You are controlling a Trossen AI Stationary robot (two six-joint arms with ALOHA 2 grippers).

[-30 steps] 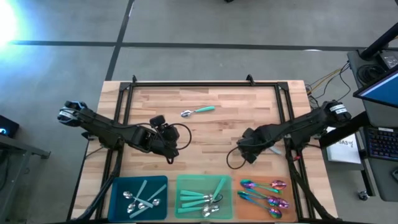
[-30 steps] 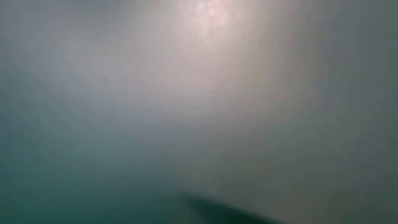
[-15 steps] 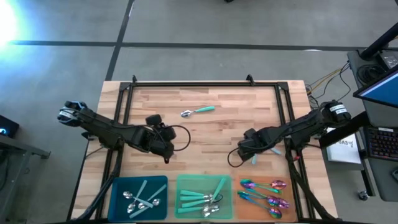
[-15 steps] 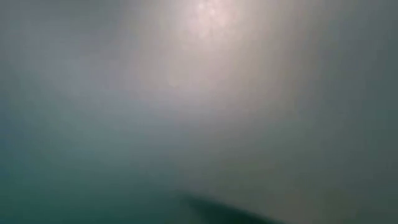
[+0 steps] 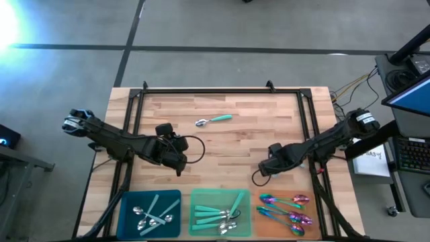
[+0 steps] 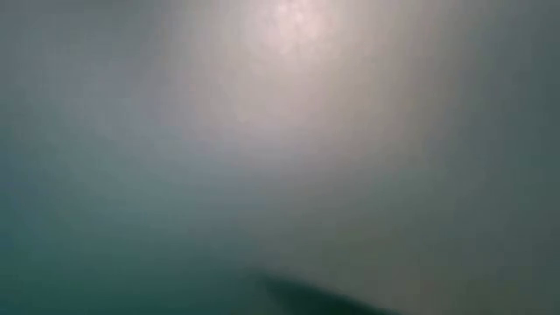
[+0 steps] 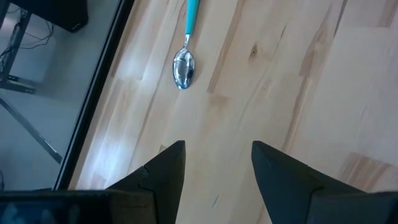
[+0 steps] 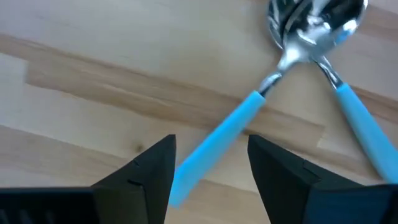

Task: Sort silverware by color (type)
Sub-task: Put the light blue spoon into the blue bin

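Overhead, the right gripper point(image 8: 210, 163) hovers low over the table's near right, fingers partly open and gripping nothing; two spoons with pale blue handles point(image 8: 231, 134) lie just beyond it, silver bowls overlapping, one handle running between the fingers. Left gripper point(image 7: 216, 163), also partly open and empty, hangs at mid-left. One teal-handled spoon point(image 5: 213, 120) lies alone at far centre. Along the near edge: blue tray point(image 5: 125, 199) with pale blue spoons, green tray point(image 5: 199, 196) with teal spoons, orange tray point(image 5: 258, 204) with iridescent purple spoons point(image 5: 285, 207)
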